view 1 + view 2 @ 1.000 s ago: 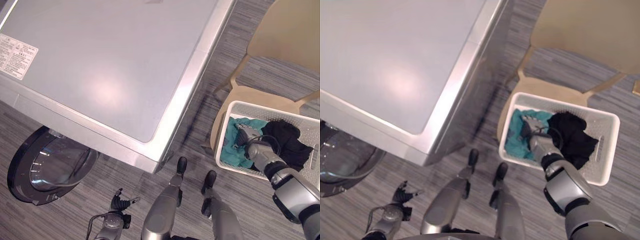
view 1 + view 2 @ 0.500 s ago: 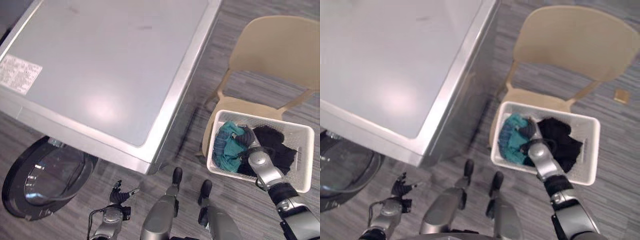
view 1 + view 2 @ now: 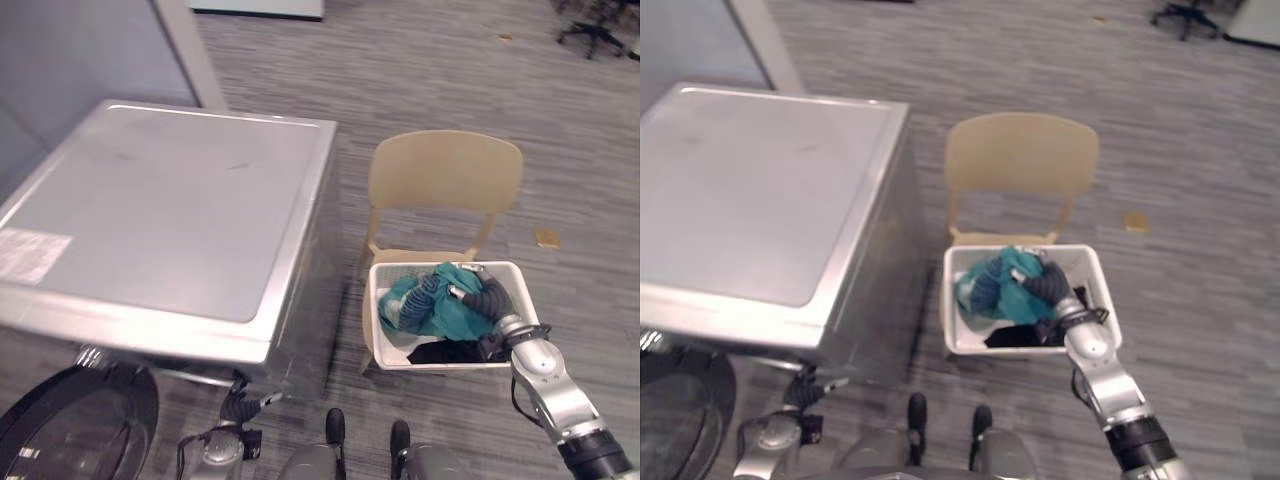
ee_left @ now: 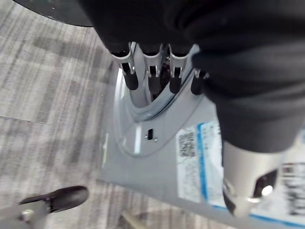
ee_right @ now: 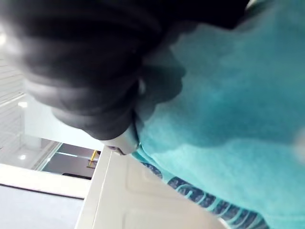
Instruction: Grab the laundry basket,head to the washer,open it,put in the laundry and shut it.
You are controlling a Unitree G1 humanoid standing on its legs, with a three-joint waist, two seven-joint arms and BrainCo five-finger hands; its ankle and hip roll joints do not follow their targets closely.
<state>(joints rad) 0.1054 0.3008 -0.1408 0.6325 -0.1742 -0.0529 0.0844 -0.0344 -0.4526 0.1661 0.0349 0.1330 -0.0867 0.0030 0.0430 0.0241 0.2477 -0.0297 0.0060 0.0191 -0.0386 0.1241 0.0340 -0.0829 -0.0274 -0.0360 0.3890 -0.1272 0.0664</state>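
A white laundry basket (image 3: 385,322) sits on the seat of a beige chair (image 3: 443,184), just to the right of the washer (image 3: 160,220). Over the basket hangs a teal garment (image 3: 432,305), bunched and raised above the rim, with a black garment (image 3: 440,351) lower down against the near wall. The right hand (image 3: 487,297) is raised above the basket from the near right, its fingers curled round the teal cloth (its own wrist view shows teal fabric pressed close against the hand, with the washer's side panel beyond). The washer has a flat silver-grey top bearing a white label (image 3: 30,256) near its front left corner, and its round dark door (image 3: 70,425) stands swung open at the lower left. The left hand (image 3: 238,407) hangs low in front of the washer, near the open door, with its fingers (image 4: 129,76) straight and holding nothing. The floor (image 3: 420,70) is grey striped carpet; a small tan scrap (image 3: 547,238) lies on it to the right of the chair, and the base of an office chair (image 3: 590,32) shows in the far right corner.
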